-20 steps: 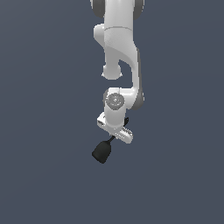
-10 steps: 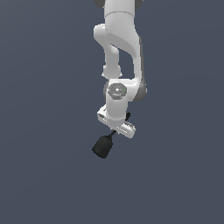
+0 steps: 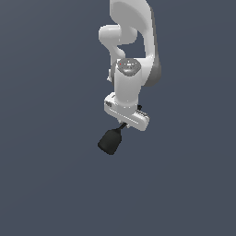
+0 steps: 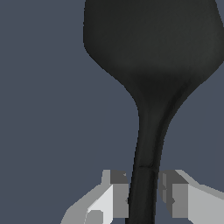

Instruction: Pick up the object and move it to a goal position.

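Arm lifted since earlier, fingers (image 4: pixel 114 199) clamped on black object (image 3: pixel 109 141) stem, no writing

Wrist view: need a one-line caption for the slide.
Gripper shut on the thin stem of the black object, its bulbous head pointing away from the camera.

White arm (image 3: pixel 131 41) hangs from above, wrist pointing down, tilted toward the exterior view's left. End effector (image 3: pixel 123 123) closed on the thin stem of the object (image 3: pixel 109 141) — fingers (image 4: pixel 118 194) flank the stem either side.
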You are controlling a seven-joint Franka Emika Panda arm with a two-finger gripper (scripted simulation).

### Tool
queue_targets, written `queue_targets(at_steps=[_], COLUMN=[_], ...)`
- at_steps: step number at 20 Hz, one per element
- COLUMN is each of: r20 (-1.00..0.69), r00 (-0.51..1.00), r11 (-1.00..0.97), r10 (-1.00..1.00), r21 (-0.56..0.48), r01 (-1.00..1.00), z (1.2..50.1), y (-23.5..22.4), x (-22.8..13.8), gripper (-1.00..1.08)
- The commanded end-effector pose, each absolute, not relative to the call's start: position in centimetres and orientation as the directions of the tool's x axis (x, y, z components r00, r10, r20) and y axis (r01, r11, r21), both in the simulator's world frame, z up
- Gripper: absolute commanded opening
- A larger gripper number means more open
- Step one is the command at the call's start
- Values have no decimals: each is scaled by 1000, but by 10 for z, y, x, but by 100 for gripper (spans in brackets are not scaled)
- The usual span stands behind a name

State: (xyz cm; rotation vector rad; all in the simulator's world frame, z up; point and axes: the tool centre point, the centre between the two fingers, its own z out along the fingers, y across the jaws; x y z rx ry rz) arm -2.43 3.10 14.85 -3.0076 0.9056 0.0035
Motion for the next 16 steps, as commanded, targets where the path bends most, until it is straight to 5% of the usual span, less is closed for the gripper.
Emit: queue_targets(at_steps=[1,16], r20=[-1,1], r00=[833,833], r11=[-833,-833], r10=[-553,-553], r21=[-1,1], r01=[-553,-553], z=[176,322], y=[35,55], x=[-31,-64], gripper=[-100,-100])
